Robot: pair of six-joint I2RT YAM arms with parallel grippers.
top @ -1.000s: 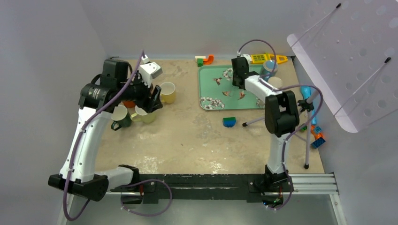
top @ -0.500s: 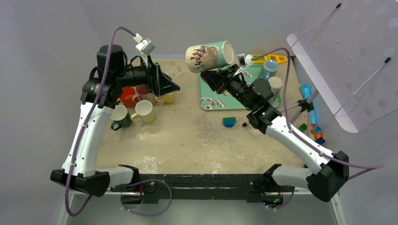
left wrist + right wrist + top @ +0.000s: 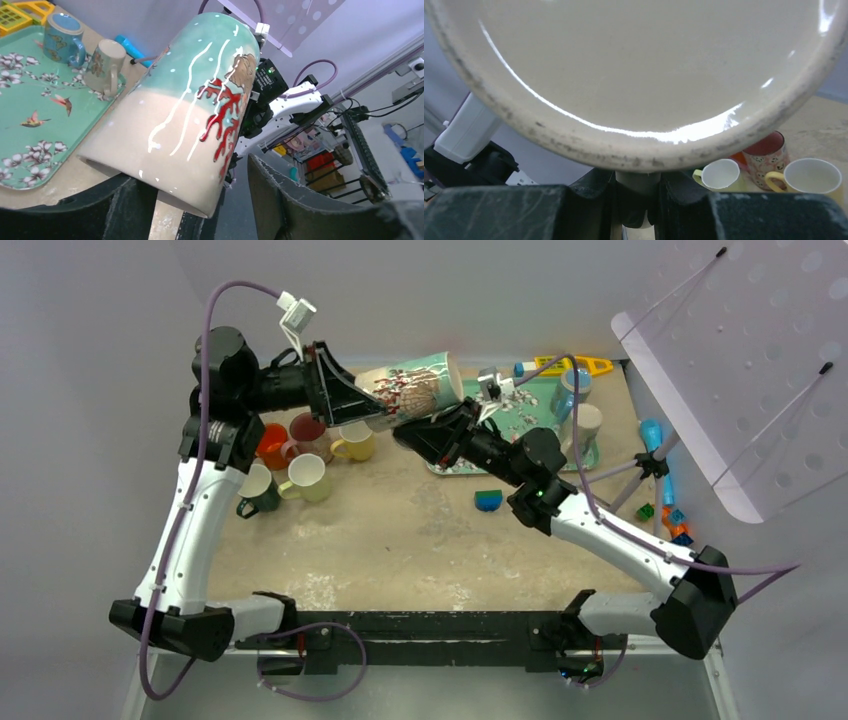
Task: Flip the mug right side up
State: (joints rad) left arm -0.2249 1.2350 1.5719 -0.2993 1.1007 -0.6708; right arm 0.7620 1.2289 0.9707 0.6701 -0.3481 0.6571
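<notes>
- The right pincer (image 3: 636, 192) is clamping a narrow cream part of the one large teal-and-cream ceramic mug (image 3: 190, 100), which is painted with red coral. It is holding the mug off the surface, tilted on its side between the two arms.
- The left pincer (image 3: 192, 175) is standing apart around the mug's cream end. One finger (image 3: 132, 210) is lying against the wall and the other is standing clear of it.
- Two smaller mugs are standing on the teal bird-and-blossom tray (image 3: 30, 150): a blue mug (image 3: 62, 35) and a beige mug (image 3: 102, 62).
- Five small mugs are clustering on the sandy surface (image 3: 400, 540) under the left arm: an orange mug (image 3: 272, 447), a pink mug (image 3: 305, 428), a yellow mug (image 3: 357, 443), a cream mug (image 3: 308, 475) and a dark green mug (image 3: 256, 487).
- Only the right wrist view is showing the pinch, beneath a round cream face of the mug that is filling the frame.
- Only the left wrist view is showing the coral painting close up.
- Only the top view is showing all five clustered mugs, plus one blue-and-green block (image 3: 488, 500).
</notes>
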